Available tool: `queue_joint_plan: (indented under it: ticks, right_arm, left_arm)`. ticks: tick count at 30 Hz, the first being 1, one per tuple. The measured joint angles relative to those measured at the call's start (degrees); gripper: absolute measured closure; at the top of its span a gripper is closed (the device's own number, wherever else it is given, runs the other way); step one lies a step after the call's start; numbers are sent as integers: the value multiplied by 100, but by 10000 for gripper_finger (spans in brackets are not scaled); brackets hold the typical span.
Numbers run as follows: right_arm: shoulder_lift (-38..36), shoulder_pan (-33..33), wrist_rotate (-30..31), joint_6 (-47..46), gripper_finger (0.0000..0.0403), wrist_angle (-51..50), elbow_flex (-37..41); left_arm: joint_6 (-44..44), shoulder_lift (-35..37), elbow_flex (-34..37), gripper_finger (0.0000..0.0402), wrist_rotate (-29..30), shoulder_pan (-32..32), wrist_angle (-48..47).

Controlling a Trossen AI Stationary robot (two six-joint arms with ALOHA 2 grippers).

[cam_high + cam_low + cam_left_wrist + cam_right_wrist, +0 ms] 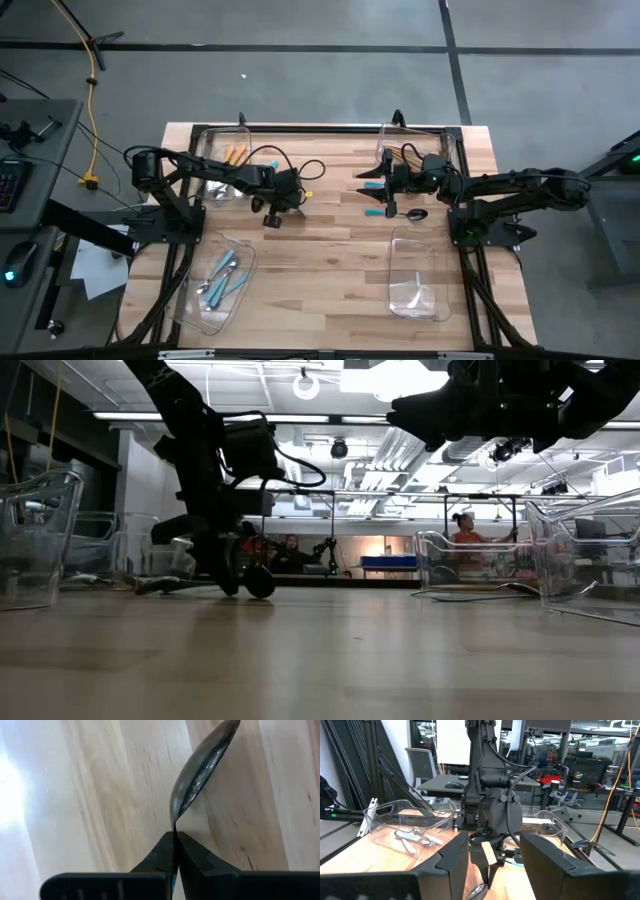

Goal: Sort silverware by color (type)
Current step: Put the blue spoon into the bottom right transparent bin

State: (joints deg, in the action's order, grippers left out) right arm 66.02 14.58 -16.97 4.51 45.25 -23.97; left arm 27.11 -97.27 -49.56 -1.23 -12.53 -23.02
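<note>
On the table's near left, a clear bin [215, 290] holds several light-blue-handled pieces [226, 277]; at the far left, another bin [222, 152] shows orange handles [234, 153]; over the middle of the table [320, 250], the left gripper [272, 218] hangs low, its fingers [192, 859] pressed together on the stem of a dark spoon [202, 770], the bowl pointing out over bare wood and the handle's colour hidden by the pincer; a trace of teal at the fingers suggests the black set, though that is a judgement. Further right, a teal-handled piece [372, 212] and a black spoon [417, 214] lie loose on the wood, with the right gripper [392, 186] poised above them, its fingers [452, 860] spread apart and holding nothing; behind it, a far-right bin [452, 148] holds darker pieces; an apparently empty bin [418, 278] sits at the near right. The step in hand looks to be carrying the held spoon to its bin; done well, it would mean keeping the thin stem pinched firmly, lifting clear of bin walls, and releasing low inside so the spoon does not bounce out; the waiting arm should stay clear of the crossing path.
</note>
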Motion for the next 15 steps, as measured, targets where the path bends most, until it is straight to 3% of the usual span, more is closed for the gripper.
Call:
queue_joint_plan:
  ticks: [15]
  right_arm:
    - [0,-1,24,0,241,0,0]
  left_arm:
    - [-49,-11,-23,401,-45,1,128]
